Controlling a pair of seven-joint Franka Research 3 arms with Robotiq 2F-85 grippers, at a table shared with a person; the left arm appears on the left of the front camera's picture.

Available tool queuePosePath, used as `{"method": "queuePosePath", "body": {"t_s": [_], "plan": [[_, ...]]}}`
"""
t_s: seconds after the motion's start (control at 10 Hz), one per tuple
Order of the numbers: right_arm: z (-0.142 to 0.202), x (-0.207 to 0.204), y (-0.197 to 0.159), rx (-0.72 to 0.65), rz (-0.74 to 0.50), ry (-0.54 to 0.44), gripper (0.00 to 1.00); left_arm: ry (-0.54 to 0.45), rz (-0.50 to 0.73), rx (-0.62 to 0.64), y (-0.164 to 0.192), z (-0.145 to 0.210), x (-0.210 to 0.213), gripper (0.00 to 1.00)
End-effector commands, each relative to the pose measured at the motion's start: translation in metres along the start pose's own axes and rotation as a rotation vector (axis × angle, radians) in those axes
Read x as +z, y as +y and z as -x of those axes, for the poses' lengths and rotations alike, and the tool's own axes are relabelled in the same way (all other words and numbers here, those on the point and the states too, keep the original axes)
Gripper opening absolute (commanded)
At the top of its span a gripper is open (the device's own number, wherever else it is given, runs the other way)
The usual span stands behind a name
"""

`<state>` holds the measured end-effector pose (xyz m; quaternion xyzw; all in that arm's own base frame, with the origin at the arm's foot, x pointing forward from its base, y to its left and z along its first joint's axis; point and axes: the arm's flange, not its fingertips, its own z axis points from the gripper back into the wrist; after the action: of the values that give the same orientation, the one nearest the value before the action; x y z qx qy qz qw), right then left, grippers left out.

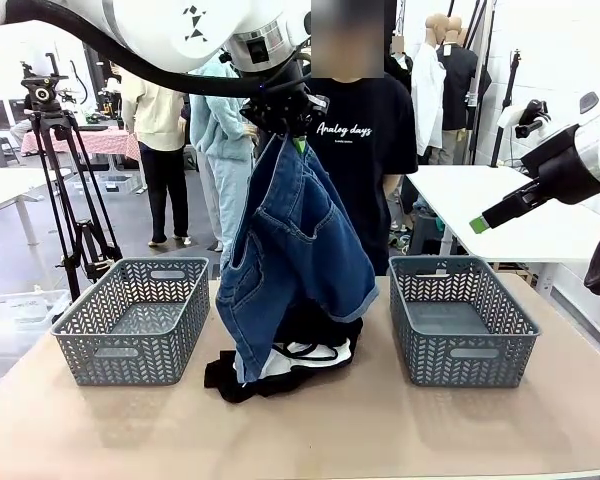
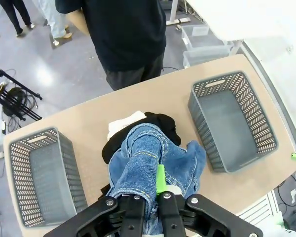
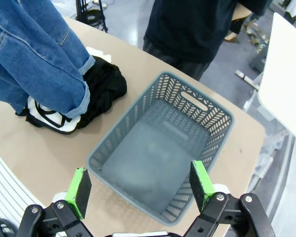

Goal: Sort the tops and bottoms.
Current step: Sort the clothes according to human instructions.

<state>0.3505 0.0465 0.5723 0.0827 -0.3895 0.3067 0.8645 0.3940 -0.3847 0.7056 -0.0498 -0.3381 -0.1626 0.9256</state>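
Blue denim shorts point(image 1: 295, 250) hang high over the table's middle, pinched at the top by my left gripper point(image 1: 290, 128), which is shut on them. From the left wrist, the denim shorts point(image 2: 148, 165) drape down from my left gripper point(image 2: 154, 195) over a pile of black and white clothes point(image 2: 138, 126). That pile point(image 1: 285, 360) lies on the table between two baskets. My right gripper point(image 3: 140, 190) stands open and holds nothing, above the near edge of the right basket point(image 3: 163, 153). In the front view it point(image 1: 480, 224) hovers high at the right.
Two grey lattice baskets, left point(image 1: 135, 318) and right point(image 1: 460, 315), flank the pile with nothing inside. A person in a black T-shirt point(image 1: 365, 150) stands at the table's far side. A tripod point(image 1: 65, 180) stands beyond the left basket.
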Motion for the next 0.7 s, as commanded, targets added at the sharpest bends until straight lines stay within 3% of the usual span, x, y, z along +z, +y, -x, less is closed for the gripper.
{"method": "queuePosePath", "body": {"t_s": [0.0, 0.6], "plan": [[0.0018, -0.0030, 0.0019, -0.003, -0.004, -0.002, 1.00, -0.011, 0.008, -0.002, 0.0031, -0.0043, 0.0052, 0.00], [0.0018, -0.0030, 0.0019, -0.003, -0.004, -0.002, 1.00, -0.011, 0.008, -0.002, 0.0031, -0.0043, 0.0052, 0.00]]}}
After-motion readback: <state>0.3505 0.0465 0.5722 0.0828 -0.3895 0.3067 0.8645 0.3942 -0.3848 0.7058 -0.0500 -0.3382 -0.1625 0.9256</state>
